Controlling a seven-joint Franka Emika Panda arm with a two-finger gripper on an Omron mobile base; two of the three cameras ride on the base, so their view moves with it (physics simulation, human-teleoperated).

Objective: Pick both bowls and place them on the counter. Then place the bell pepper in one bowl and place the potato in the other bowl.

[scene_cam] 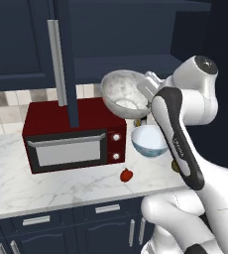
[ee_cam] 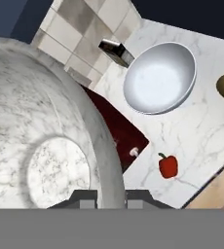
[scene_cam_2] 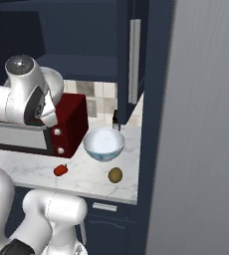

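Your gripper is clamped on the rim of the marbled bowl, held in the air above the microwave. The blue-patterned bowl already sits on the counter toward its right end. The pepper and potato lie near the front edge, neither yet in a bowl.

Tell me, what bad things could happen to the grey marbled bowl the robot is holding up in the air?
The grey-white marbled stone-look bowl hangs tilted, pinched only at its rim by the gripper, so it might slip and fall onto the dark red microwave below. When lowered, it could bump the white bowl with blue patterning or knock the small shiny red bell pepper, which might roll off the white marble-look counter.
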